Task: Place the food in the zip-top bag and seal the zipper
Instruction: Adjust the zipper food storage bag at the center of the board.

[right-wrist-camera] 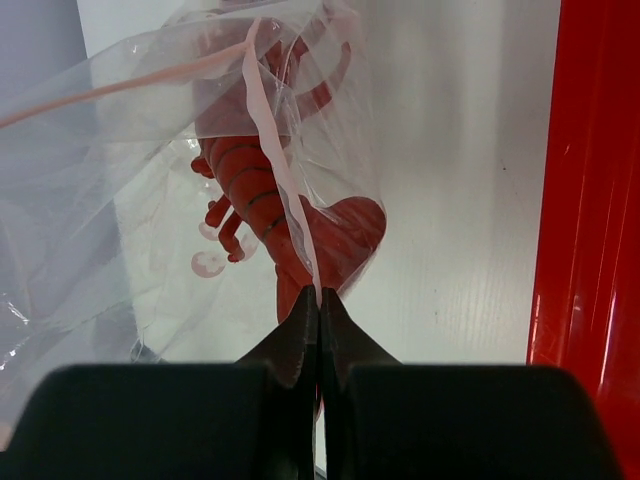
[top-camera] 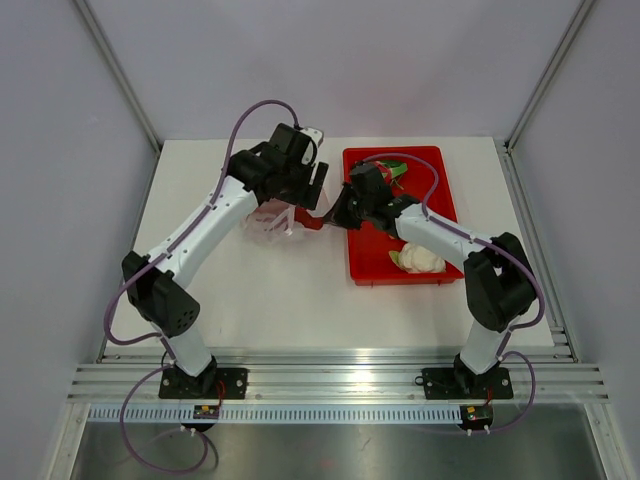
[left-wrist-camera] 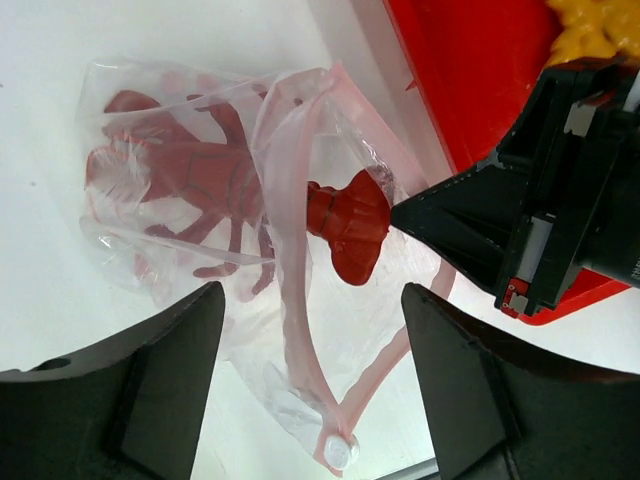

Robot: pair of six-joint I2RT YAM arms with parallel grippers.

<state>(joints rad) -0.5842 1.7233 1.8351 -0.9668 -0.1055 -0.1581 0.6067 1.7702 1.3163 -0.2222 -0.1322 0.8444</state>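
Pinching the tail of the red crayfish-shaped food [right-wrist-camera: 300, 235], the right gripper [right-wrist-camera: 318, 297] pushes it into the zip-top bag [left-wrist-camera: 350, 310] lying just left of the red tray [top-camera: 370, 262]. The left gripper [left-wrist-camera: 312, 335] hovers above with fingers wide, likely to steady the bag, and the zipper [left-wrist-camera: 295, 345] gapes unsealed.

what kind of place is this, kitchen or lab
Probably a robot lab test cell: white table walled by grey panels, arms bolted to an aluminium rail, and a toy lobster and cauliflower for food.
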